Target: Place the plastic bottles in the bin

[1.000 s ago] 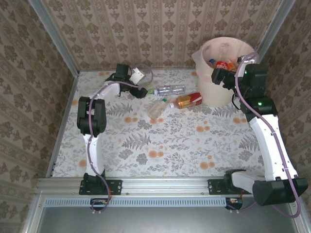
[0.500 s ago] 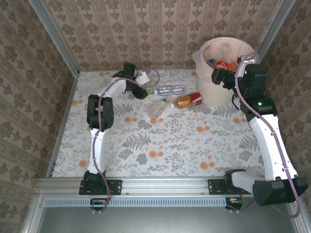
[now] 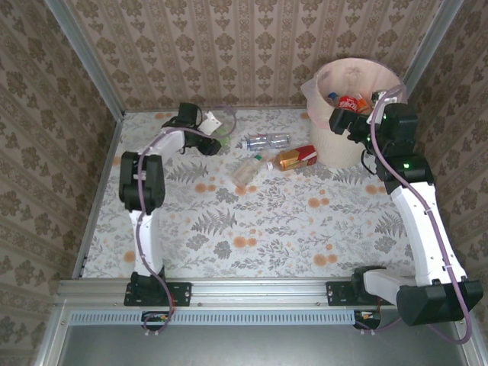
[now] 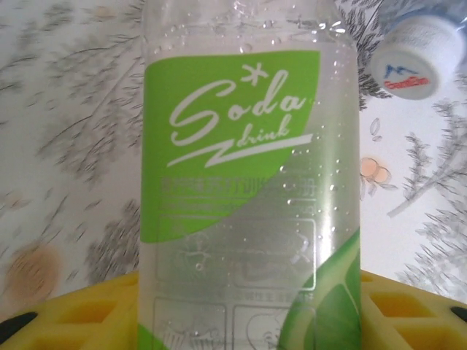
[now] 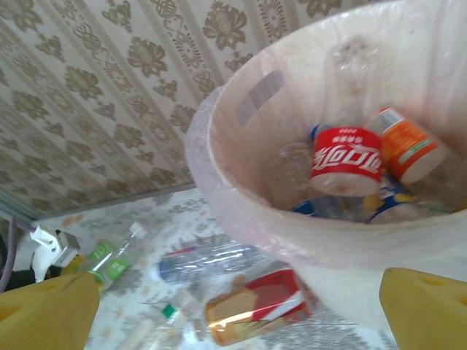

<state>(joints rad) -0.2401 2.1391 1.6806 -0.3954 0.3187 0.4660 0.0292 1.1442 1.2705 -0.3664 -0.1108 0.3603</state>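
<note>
One green-label bottle (image 4: 241, 146), newly in left claw (image 4: 248, 313) (wide before)

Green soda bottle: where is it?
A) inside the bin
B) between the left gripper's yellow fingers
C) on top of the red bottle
B: the left wrist view shows the green soda bottle between the yellow fingers of the left gripper, with the table beneath, not the bin.

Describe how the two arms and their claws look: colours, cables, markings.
Both the left arm and right arm have white links, black joint housings and a purplish cable alongside. A green light glows on the right arm. The left claw and right claw have yellow fingers.
</note>
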